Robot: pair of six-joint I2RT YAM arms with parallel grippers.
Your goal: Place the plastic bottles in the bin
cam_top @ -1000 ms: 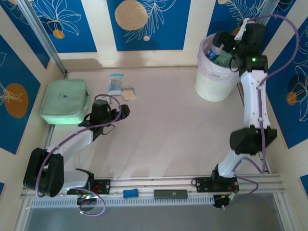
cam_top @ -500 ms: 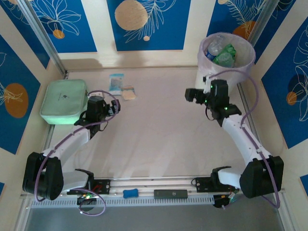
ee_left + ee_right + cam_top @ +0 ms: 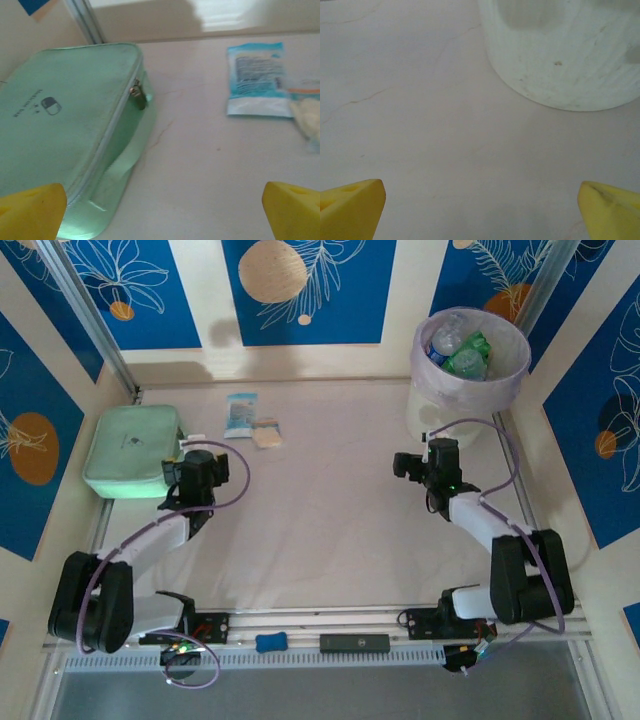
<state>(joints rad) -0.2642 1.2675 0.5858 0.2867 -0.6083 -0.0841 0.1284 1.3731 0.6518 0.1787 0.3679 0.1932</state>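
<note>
Overhead and wrist views of the two-arm table. The bin [image 3: 428, 412] stands at the far right corner of the table [image 3: 330, 520], its pink liner folded over the rim. The bottles [image 3: 455, 348] lie inside it, heaped near the top: at least one clear with a blue label and one green are visible, the rest hidden beneath.

The right gripper [image 3: 424, 458] sits low over the table just in front of the bin, pointing toward it. In its wrist view the jaws [image 3: 482, 210] stand wide apart with nothing between them but bare tabletop, and the bin's pale wall [image 3: 560, 60] rises directly ahead.

The left gripper [image 3: 196, 462] hovers above the table on the left side, just beside the near right corner of the pouch [image 3: 133, 452]. Its jaws [image 3: 162, 210] are likewise spread wide and empty. Ahead of it lie the pouch [image 3: 65, 125], zipper pull facing the gripper, and farther right the packet [image 3: 260, 80], flat on the table [image 3: 240, 412], with a small beige item [image 3: 266, 433] touching the packet's right edge.
</note>
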